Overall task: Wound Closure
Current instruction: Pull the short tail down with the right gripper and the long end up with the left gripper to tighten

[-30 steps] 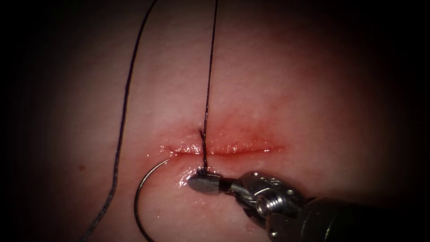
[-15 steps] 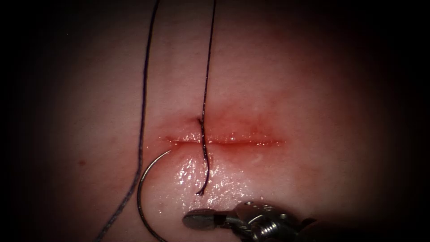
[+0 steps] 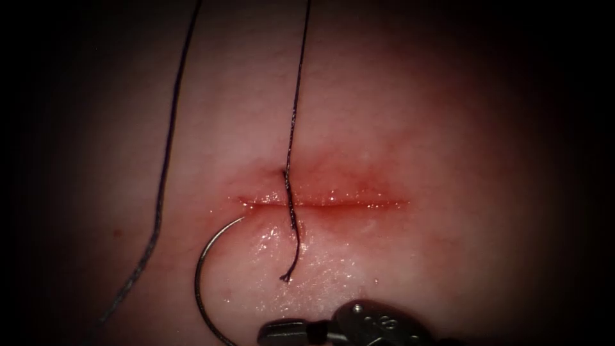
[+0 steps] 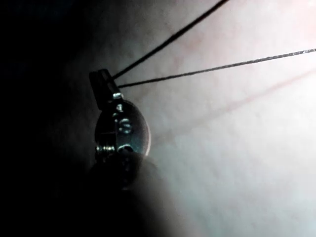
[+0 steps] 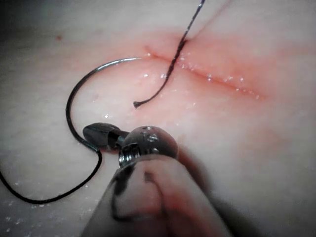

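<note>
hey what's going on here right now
A cut in the tissue is being stitched. The left claw is shut on the thread, which crosses the cut and ends in a loose tail. The right claw is near the swaged end of the curved needle, which lies on the tissue by the cut's left end.

Endoscope looked down on tissue (image 3: 448, 128) from above and in front, at moderate range; cut (image 3: 327, 204) ran level across frame centre, right tool (image 3: 288, 332) entered at bottom edge. Right wrist camera looked along own shaft, very close, at right tool (image 5: 101, 134), cut (image 5: 217, 79), needle (image 5: 81, 89); shared cut, needle (image 3: 204, 269), thread tail with endoscope. Left wrist camera, very close, faced left tool (image 4: 103, 86) and thread (image 4: 217, 66) over tissue.
</note>
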Robot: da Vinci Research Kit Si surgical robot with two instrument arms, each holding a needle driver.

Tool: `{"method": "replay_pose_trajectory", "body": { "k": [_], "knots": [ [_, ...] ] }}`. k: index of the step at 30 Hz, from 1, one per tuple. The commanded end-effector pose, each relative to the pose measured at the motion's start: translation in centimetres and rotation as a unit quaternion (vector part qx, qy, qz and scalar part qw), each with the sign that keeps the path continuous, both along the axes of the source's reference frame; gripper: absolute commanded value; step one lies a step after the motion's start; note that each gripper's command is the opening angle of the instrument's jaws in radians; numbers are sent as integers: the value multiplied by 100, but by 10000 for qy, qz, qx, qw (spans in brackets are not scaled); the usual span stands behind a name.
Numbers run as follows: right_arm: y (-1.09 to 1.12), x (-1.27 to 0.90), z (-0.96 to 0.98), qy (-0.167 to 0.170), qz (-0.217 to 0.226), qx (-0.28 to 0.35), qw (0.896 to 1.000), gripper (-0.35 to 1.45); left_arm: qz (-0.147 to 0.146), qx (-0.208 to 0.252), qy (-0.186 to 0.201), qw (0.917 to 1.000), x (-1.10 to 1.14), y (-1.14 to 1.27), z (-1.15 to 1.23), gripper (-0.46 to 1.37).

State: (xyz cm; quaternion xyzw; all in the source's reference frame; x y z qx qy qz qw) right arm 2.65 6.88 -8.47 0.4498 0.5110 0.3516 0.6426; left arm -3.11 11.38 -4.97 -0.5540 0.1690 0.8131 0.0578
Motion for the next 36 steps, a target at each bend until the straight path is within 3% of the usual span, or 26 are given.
{"method": "replay_pose_trajectory", "body": {
  "k": [1,3,4,9,12,20,26,36],
  "knots": [
    [0,-1,0,-23,37,-18,10000,1,57,18,-5,10000,0,0,0,-35],
    [5,-3,1,-11,111,-162,9998,46,91,46,-51,9999,0,-1,-1,-35],
    [6,-3,1,-15,123,-193,9997,50,99,46,-58,9999,0,-2,-1,-35],
    [15,-9,5,49,350,-545,9979,112,126,122,-134,9998,0,-2,-1,-35],
    [18,-10,6,72,366,-657,9971,125,156,146,-174,9996,0,-3,-1,-35],
    [27,-8,4,3,535,-800,9954,142,237,487,-455,9975,3,-9,-4,-35],
    [35,-13,0,72,554,-1198,9912,129,338,749,-672,9944,7,-12,-9,-35],
    [34,-14,2,67,556,-1300,9899,126,295,739,-654,9947,7,-8,-13,-35]
  ]
}}
